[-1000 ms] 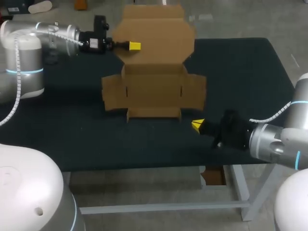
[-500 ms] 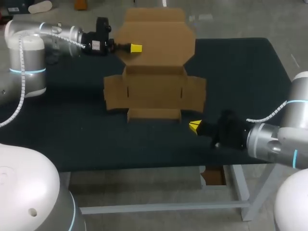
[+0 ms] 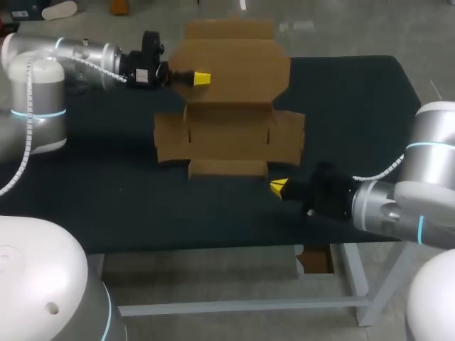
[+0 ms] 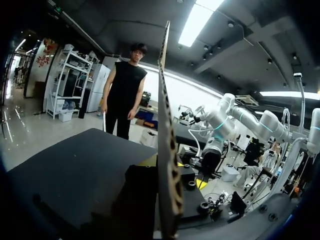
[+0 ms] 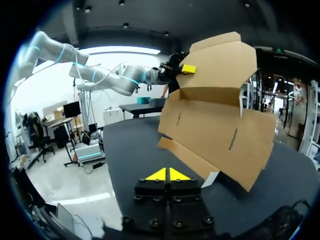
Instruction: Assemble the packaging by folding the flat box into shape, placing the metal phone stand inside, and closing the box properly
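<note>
The box (image 3: 227, 135) lies in the middle of the table (image 3: 355, 106), its lid (image 3: 234, 60) pinched up by the left gripper (image 3: 201, 78), and the right gripper (image 3: 277, 187), tips pressed together and empty, is beside its front flap (image 3: 227, 168), so a hard push may tear the lid loose.

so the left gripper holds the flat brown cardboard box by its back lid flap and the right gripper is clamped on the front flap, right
Not quite. In the right wrist view the right gripper is shut on nothing, its yellow tips together just short of the flat brown cardboard box. The left gripper does hold the back lid flap.
</note>
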You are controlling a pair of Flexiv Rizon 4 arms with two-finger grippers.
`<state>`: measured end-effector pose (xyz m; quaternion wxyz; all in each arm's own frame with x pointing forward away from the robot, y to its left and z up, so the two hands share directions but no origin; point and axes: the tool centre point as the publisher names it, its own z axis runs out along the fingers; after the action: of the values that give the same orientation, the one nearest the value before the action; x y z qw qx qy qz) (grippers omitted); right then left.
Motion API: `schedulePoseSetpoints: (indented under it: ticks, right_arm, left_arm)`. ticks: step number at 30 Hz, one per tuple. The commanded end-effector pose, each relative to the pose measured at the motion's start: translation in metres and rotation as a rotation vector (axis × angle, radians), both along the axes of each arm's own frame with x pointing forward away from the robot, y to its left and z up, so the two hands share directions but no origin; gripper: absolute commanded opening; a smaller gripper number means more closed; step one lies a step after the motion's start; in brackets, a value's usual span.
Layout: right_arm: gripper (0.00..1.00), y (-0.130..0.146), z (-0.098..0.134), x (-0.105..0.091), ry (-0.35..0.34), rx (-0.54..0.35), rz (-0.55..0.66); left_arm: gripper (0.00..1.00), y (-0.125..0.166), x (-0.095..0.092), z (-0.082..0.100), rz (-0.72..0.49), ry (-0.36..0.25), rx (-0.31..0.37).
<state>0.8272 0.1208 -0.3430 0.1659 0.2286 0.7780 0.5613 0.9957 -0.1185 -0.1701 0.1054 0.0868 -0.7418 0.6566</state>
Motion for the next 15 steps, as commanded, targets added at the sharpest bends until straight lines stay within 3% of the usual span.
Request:
schedulePoseSetpoints:
  ticks: [1,15]
  right_arm:
    - [0.00,0.020,-0.012,0.010,0.006,-0.008,-0.013]
    - [0.00,0.042,-0.021,0.017,0.030,-0.006,-0.055]
  left_arm:
    - [0.00,0.001,-0.009,-0.001,0.029,-0.013,0.016]
    - [0.00,0.008,-0.015,-0.010,0.024,-0.022,0.020]
